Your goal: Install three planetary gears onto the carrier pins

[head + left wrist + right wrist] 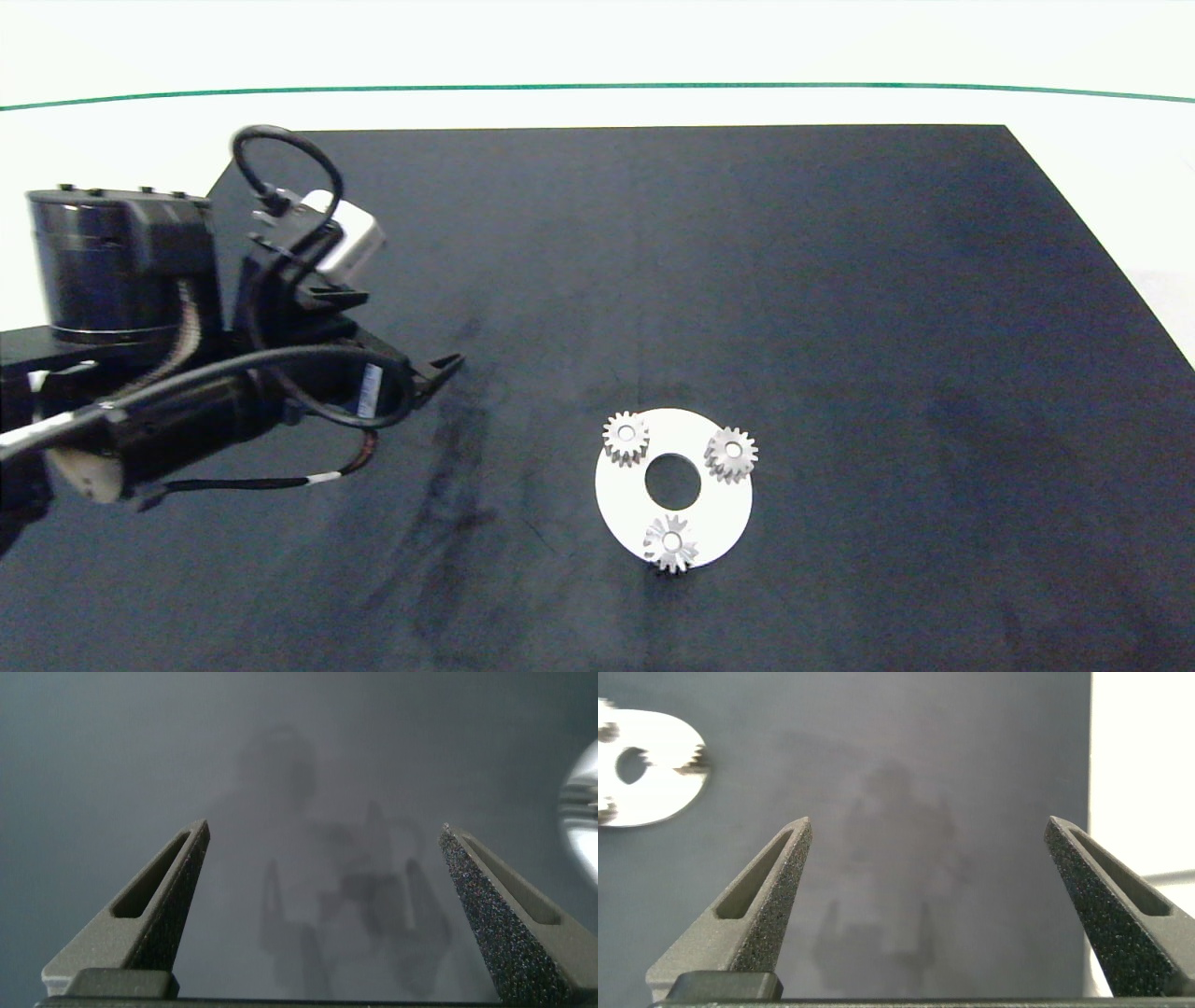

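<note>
Head view: white ring-shaped disc (674,523) lies flat on the dark mat (840,280) covering the table, a little toward the near edge and roughly mid-width. All three planetary gears sit on the disc around its large central hole, in a triangle: one at the far-left of the disc (625,437), one at the far-right (731,454), one at the near edge (670,543). Each gear shows a pale spot in its centre hole, consistent with the carrier pins passing through; the pins themselves are otherwise covered by the gears.

Left gripper (439,373): comes in from the left edge, above the mat, well apart from the disc and to its left. Left wrist view shows its jaws spread wide with nothing between them (324,905); only bare mat below.

Right gripper (924,905): arm is out of the head view. Right wrist view shows jaws wide apart and empty, over bare mat, with the disc (654,775) off to one side, well clear of the fingers
</note>
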